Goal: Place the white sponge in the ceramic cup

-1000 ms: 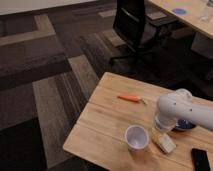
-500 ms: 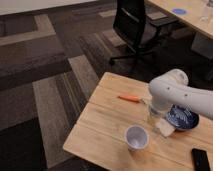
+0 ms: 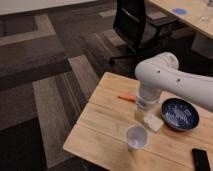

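Observation:
The white sponge (image 3: 154,123) is an off-white block at the tip of my gripper (image 3: 143,117), which points down from the white arm (image 3: 159,75) and is shut on the sponge's left end. The sponge hangs well above the tabletop, up and to the right of the ceramic cup (image 3: 136,137). The cup stands upright with nothing in it near the table's front edge.
A dark blue bowl (image 3: 180,114) sits right of the sponge. An orange stick (image 3: 127,98) lies behind the gripper, and a black phone (image 3: 201,160) lies at the front right. The wooden table (image 3: 100,125) ends at the left. A black office chair (image 3: 137,25) stands behind.
The gripper and the sponge have risen and moved left, from right of the cup to a spot above and right of it. The cup has not moved.

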